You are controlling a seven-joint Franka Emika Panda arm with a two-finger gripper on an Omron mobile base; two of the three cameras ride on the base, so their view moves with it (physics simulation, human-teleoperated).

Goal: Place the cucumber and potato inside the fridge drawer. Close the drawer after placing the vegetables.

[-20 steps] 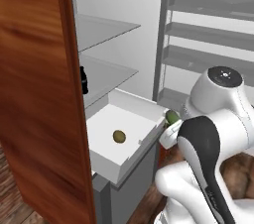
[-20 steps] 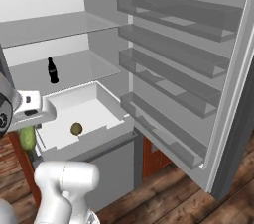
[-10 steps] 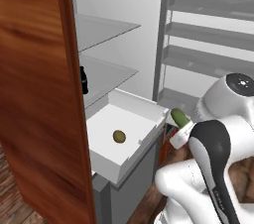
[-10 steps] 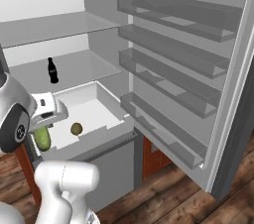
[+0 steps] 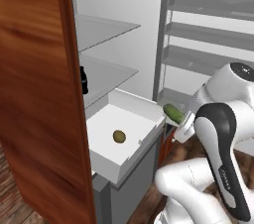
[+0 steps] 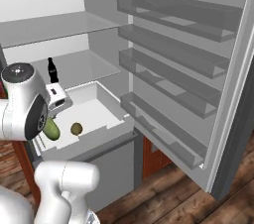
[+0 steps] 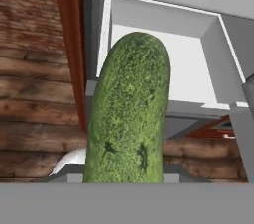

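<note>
Beside the fridge drawer (image 5: 130, 141), cucumber (image 5: 173, 113) seemingly clamped (tilted).

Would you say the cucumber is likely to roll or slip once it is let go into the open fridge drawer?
Probably it rolls a little: the cucumber is round-sided with rounded ends. Its bumpy skin likely resists slipping. The fridge drawer has raised walls that should contain it, though it may nudge the potato.

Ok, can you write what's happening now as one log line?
hand: shut on cucumber | potato: in fridge drawer | drawer: open | cucumber: not yet in
</note>
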